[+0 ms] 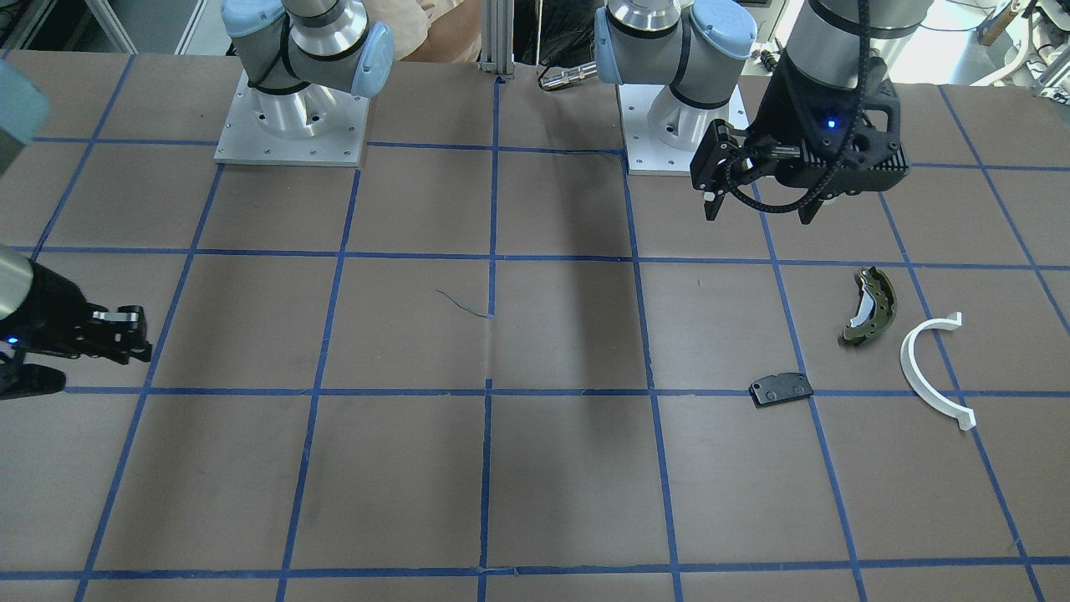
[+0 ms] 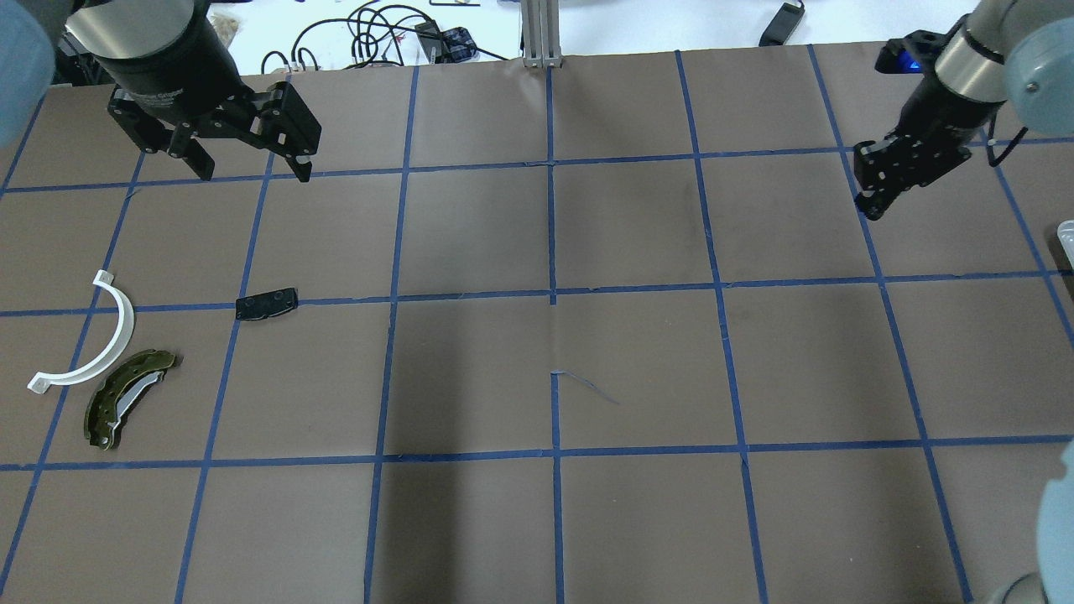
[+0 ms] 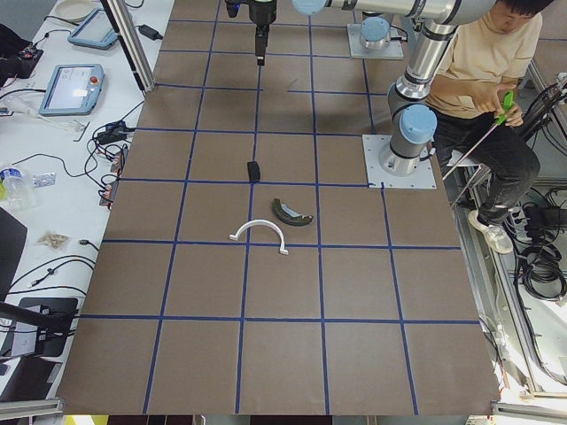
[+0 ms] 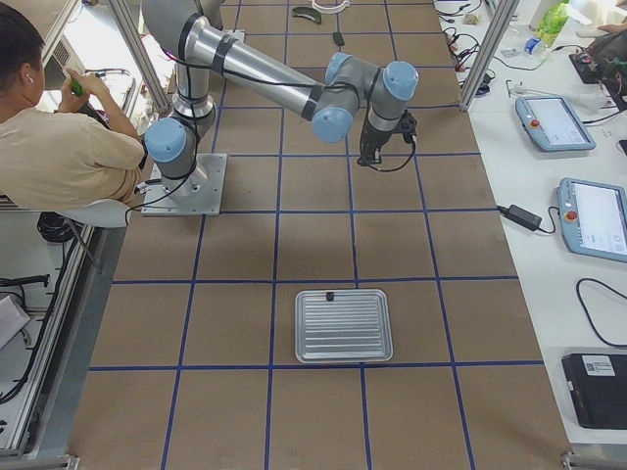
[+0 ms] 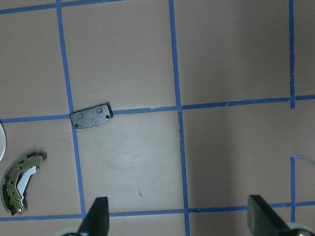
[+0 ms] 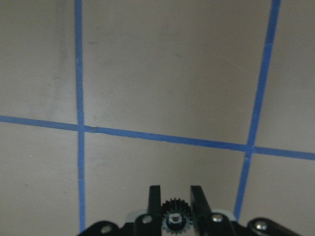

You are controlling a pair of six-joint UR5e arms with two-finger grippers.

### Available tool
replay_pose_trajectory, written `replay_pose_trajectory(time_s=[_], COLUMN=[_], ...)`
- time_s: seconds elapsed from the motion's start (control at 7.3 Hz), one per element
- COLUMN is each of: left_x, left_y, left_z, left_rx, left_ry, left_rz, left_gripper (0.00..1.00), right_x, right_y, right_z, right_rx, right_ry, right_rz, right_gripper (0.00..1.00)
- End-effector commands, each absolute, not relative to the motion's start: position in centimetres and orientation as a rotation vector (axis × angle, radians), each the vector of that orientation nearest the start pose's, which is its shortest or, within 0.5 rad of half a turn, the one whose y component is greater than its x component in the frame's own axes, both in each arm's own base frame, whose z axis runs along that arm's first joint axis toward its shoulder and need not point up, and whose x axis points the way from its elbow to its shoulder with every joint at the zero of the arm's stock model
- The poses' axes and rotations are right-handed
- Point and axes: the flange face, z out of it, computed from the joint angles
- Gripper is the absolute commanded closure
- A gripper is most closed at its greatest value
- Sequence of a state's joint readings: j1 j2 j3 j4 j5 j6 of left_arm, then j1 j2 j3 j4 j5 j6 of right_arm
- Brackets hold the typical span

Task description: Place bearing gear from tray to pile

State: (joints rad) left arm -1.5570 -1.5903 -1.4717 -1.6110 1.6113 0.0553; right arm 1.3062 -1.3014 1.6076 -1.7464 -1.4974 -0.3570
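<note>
1. One brown table (image 2: 638,369), gridded in blue tape, carries the whole job. I judge the step in hand to be the carry: the gear is off the tray and in the air, not yet at the pile.
2. Two arms stand over it. The right arm (image 2: 965,59) hangs over its own end of the table and the left arm (image 2: 159,42) over the other. The next move calls for a long traverse across the table towards the pile (or, if reach runs short, a hand-over to the left arm), then a low, gentle release.
3. The ribbed metal tray (image 4: 343,325) lies at the robot's right end, well apart from the pile. It looks empty but for a small dark speck (image 4: 329,295) at its far edge, too small to identify.
4. The left gripper (image 2: 252,172) hovers above the table near the pile, its fingers spread wide, holding and touching nothing.
5. The right gripper (image 2: 871,205) is raised above bare table. Its fingers are drawn in close and pinch the gear between them.
6. The pile is three loose parts: a white half-ring (image 2: 92,344), an olive brake shoe (image 2: 126,398) just beside it, and a black plate (image 2: 267,303) a little apart.
7. The bearing gear (image 6: 173,218), small, dark and toothed, sits clamped between the right fingertips (clear only in the wrist view), far from the pile.
</note>
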Motion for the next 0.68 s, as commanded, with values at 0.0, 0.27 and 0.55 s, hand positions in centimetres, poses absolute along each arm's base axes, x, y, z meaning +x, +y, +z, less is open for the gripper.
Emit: replay_pose_trajectory(time_s=[0.0,0.27,0.55], left_x=[-12.3,-12.3,-12.3], left_y=[-50.0,-50.2,-50.2], left_z=[52.2,52.0,51.9], left_rx=[0.044,0.042,0.047], left_ry=[3.101,3.102,3.102], left_rz=[-0.053,-0.046,-0.044], left_gripper=[0.00,0.00,0.00], right_x=[10.1,19.2,28.6], right_y=[-57.0,-55.9,-54.4], right_z=[34.1,33.3,30.0], right_rx=[-0.002,0.126,0.201], right_ry=[3.059,3.072,3.070], right_rz=[0.161,0.109,0.053], right_gripper=[1.00,1.00,1.00])
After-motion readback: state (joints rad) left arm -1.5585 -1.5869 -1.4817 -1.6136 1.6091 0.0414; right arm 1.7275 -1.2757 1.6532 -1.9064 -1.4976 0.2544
